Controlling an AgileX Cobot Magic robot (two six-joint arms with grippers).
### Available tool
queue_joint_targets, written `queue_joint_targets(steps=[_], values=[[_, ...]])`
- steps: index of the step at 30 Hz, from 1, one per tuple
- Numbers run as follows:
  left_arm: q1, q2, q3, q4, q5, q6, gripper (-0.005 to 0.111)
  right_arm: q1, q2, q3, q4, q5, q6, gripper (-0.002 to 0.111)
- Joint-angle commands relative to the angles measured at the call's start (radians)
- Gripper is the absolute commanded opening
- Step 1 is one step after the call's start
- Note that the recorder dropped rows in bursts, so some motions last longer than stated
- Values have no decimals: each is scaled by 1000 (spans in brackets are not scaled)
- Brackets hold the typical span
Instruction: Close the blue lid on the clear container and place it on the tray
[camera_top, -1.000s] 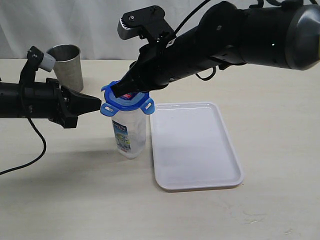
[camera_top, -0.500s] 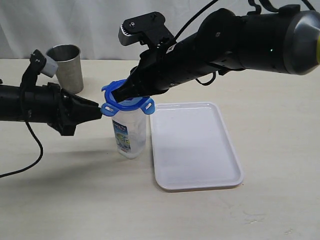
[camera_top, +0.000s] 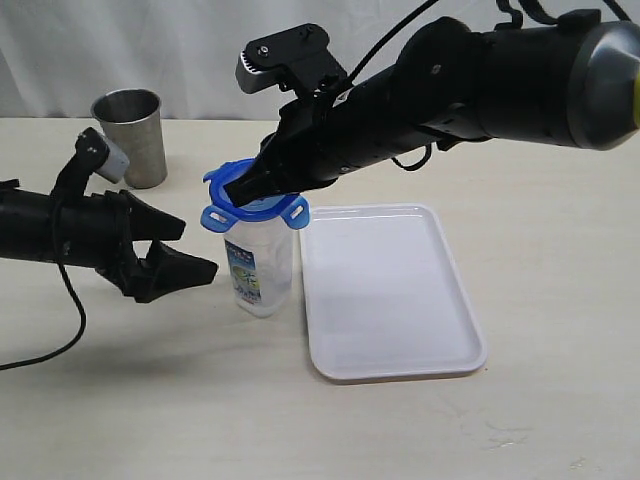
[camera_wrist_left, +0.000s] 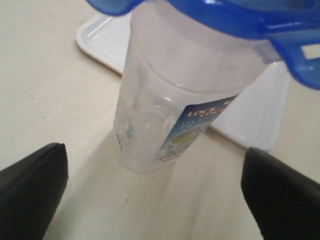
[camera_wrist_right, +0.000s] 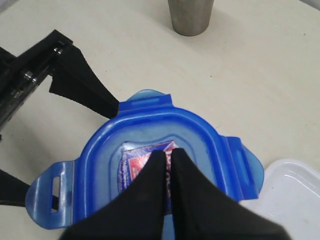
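our left pincer (camera_top: 198, 250) stands released, jaws spread wide, level with the clear container (camera_top: 262, 268) and just beside it, apart from its wall. our right pincer (camera_top: 237, 189) is clenched, fingertips pressed together, tip down on the sticker of the blue lid (camera_top: 268, 212). that lid sits on top of the container, flaps sticking outward. we see the container upright on the table (camera_top: 150, 400), just beside the tray (camera_top: 400, 300), not on it. a steel cup (camera_top: 133, 135) stands well behind.

My exterior camera overlooks the whole tabletop (camera_top: 120, 400) from a slant. Both wrist cameras sit close on the container (camera_wrist_left: 165, 115): left beside, right above.
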Motion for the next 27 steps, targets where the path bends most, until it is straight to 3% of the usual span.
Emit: queue_joint_targets(steps=[1,4,17,22,27], values=[[-48,51,-10,-57,22,31,93,-1,-8,9,-10,10,-7,5],[-73,62,-24,-31,9,31,93,-1,-8,9,-10,14,-7,5],[-73,62,-24,-65,-52,31,93,-1,-8,9,-16,18,-7,5],[-71,62,-24,-107,-135,31,93,-1,-8,9,-16,17,-7,5],[-71,62,-23,7,-93,31,93,-1,-8,9,-16,17,-7,5]])
